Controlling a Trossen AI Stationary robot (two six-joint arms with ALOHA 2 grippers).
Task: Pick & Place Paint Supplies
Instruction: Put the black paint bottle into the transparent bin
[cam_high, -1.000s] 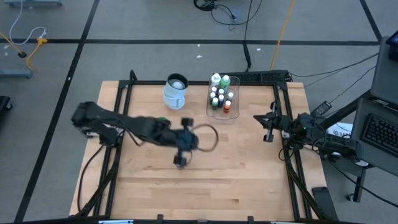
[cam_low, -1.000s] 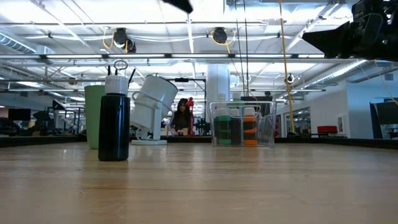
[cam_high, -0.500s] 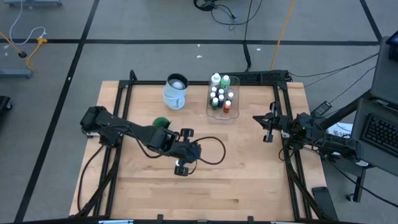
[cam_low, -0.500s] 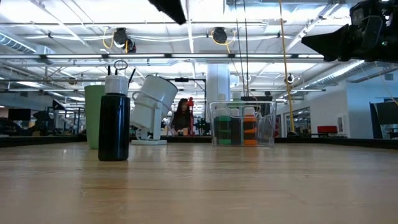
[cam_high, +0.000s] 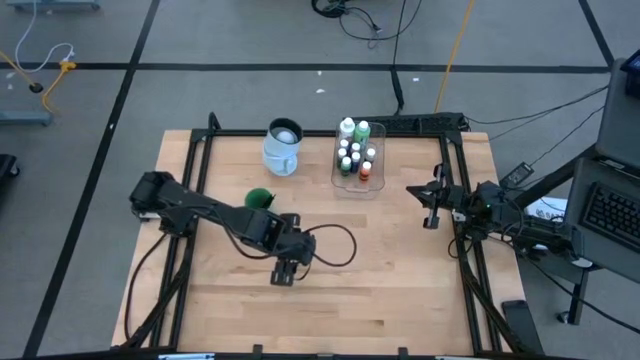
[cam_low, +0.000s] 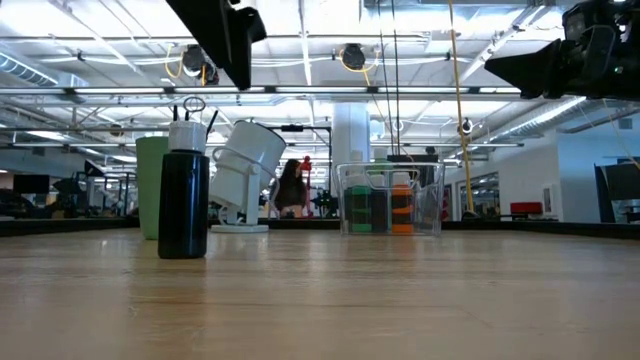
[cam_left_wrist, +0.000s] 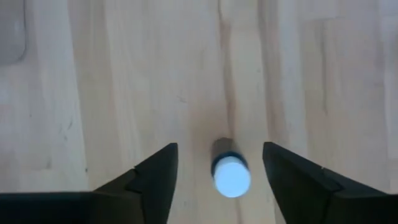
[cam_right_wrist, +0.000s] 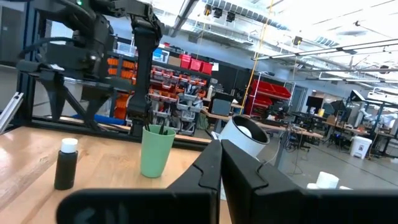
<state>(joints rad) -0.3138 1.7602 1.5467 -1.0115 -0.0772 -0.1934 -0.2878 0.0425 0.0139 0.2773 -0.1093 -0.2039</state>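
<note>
The left gripper (cam_left_wrist: 214, 177) hangs wide open and empty over a small dark bottle with a white cap (cam_left_wrist: 231, 171), near the tabletop's middle. A bump could tip the bottle. The right gripper (cam_high: 431, 205) waits shut at the right edge.

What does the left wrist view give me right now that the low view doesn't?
Only the left wrist view shows the left gripper open, straddling the white cap of the dark bottle from above without touching it. Only the low view shows the green cup with brushes behind that bottle, the tilted white container and the clear tray of small bottles. Both show the dark bottle standing upright on the wooden table.
</note>
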